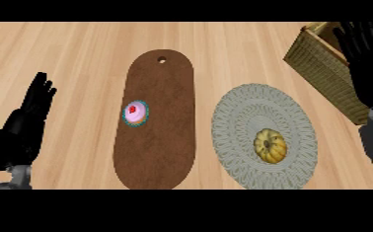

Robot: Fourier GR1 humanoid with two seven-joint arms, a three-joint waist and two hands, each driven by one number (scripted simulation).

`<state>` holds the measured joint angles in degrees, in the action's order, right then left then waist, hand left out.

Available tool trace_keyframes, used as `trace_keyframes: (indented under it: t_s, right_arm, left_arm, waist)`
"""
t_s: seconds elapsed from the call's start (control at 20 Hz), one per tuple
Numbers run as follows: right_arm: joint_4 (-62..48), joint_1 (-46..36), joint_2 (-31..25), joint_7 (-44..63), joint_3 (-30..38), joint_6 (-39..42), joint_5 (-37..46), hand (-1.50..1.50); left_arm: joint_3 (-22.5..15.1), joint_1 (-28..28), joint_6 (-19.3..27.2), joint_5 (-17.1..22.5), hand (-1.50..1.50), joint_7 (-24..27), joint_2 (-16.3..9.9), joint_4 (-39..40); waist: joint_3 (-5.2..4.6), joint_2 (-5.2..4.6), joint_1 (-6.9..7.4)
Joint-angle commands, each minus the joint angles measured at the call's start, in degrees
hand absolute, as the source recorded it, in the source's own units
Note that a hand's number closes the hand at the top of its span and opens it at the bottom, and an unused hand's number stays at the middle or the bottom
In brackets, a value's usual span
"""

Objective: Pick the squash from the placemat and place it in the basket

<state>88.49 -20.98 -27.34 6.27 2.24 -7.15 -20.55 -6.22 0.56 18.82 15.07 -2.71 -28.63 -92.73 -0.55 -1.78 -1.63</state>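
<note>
Wooden planks in a pale, warm tone make up the counter (73, 53) that fills my whole view, and nothing of the room beyond its top shows. Largest on it is a long brown cutting board (157, 142) with a hole near its far end, lying just left of a round grey woven placemat (244, 102); the two sit close, almost edge to edge. At the far right corner stands the wicker basket (320, 63), tilted in my view and partly cut off. My left hand (27, 115) rests at the left edge, its fingers straight and up, holding nothing. My right hand (360, 53) shows dark over the basket at the right edge, its fingers looking extended and empty. The squash (270, 146), small and yellow-orange, sits on the placemat, a little right of its middle and well apart from my right hand. A little pink-topped cupcake (134, 112) sits on the board. I judge the pick has not begun: next I must bring my right hand back and down over the squash, then curl round it.
</note>
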Motion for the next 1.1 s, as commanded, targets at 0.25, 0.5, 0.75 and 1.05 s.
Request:
trace_keyframes:
  t_s: [0.25,0.5,0.75,1.05]
  right_arm:
    - [-6.1,-16.2,-4.7,4.9,-17.2,15.5,9.7,1.5]
    - [2.0,-12.4,-6.8,-0.3,-41.0,24.9,29.8,-1.5]
    - [-2.9,-13.0,9.4,8.8,-52.1,11.3,45.9,-1.5]
    - [-10.4,-22.6,21.6,33.9,-53.2,20.7,48.8,-1.5]
  left_arm:
    - [-0.7,8.9,-7.2,2.7,0.0,-7.1,-2.8,4.6]
    - [-3.0,8.2,-7.9,3.6,0.0,-7.2,0.6,7.1]
    - [-0.9,10.6,-9.5,4.8,0.0,-8.9,-0.3,10.5]
    - [-0.8,10.9,-10.3,3.8,0.0,-6.3,1.1,13.9]
  waist:
    - [0.4,0.47,5.48]
    - [0.23,0.89,4.99]
    - [0.46,1.58,2.77]
    - [0.31,1.8,2.45]
